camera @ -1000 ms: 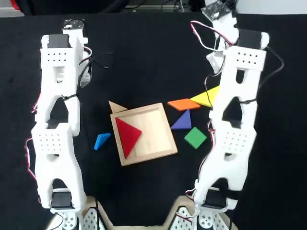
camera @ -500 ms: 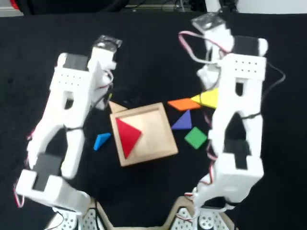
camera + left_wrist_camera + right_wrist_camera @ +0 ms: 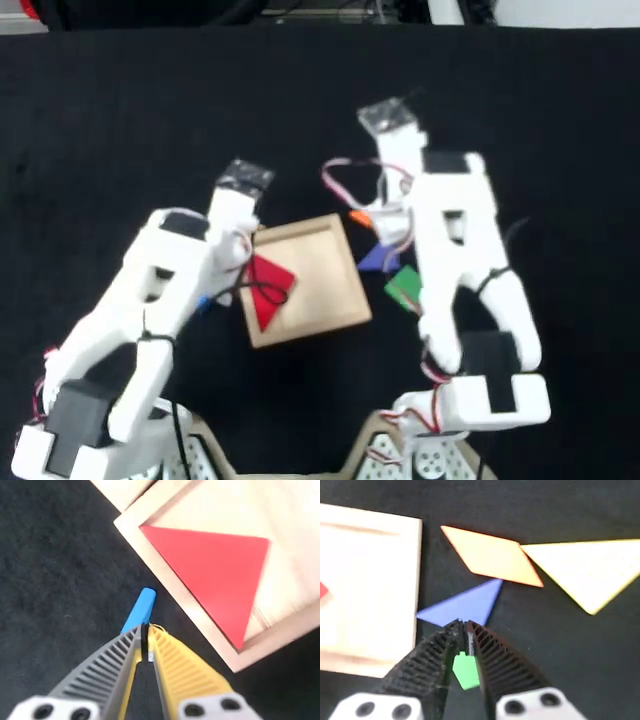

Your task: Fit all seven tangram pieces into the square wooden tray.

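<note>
Blue piece (image 3: 141, 607) just ahead of left claw (image 3: 145, 631), closed, empty; green piece (image 3: 465, 672) beneath right claw (image 3: 465, 626), likewise closed. Risk: lowered unopened, either would likely shove, not grip.

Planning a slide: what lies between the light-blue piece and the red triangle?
A little black table, then the tray's wooden rim, in the left wrist view.

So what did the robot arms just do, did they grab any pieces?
Both arms swung inward and down. The left gripper is now by the blue piece and the right gripper is above the green square, both shut and holding nothing. The wooden tray, red triangle and loose pieces stayed put.
</note>
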You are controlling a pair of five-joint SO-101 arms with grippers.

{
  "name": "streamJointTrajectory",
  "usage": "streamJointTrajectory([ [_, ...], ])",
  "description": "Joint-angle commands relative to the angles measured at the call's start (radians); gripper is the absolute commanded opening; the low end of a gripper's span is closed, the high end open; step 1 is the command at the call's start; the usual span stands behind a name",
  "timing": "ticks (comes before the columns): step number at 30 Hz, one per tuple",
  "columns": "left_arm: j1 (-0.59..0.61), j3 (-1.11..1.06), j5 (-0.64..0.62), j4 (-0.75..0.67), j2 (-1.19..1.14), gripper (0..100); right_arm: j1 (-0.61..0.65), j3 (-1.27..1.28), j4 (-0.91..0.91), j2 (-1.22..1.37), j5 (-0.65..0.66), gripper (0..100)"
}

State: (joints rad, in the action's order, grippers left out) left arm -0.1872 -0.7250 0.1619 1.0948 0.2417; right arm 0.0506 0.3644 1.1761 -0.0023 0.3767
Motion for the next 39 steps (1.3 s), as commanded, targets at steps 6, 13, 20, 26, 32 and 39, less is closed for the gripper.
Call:
streamJointTrajectory([
  [6,0.044,-0.041,-0.032,-0.164,-0.044,4,0.029,0.079,-0.124,-0.053,-0.014,1.1],
  [13,0.159,0.031,-0.026,-0.161,-0.064,4,0.029,0.111,-0.169,-0.053,-0.014,1.1],
  [20,-0.007,0.035,-0.114,-0.213,-0.107,4,0.023,0.113,-0.169,-0.053,-0.012,1.1],
  [26,-0.077,0.054,-0.178,-0.322,-0.196,4,-0.038,0.107,-0.170,-0.061,-0.006,1.1],
  [32,-0.084,0.151,-0.183,-0.322,-0.216,4,-0.138,0.091,-0.221,-0.064,-0.005,1.1],
  [39,-0.036,0.185,-0.176,-0.207,-0.210,4,-0.262,-0.062,-0.216,-0.051,0.080,1.5],
])
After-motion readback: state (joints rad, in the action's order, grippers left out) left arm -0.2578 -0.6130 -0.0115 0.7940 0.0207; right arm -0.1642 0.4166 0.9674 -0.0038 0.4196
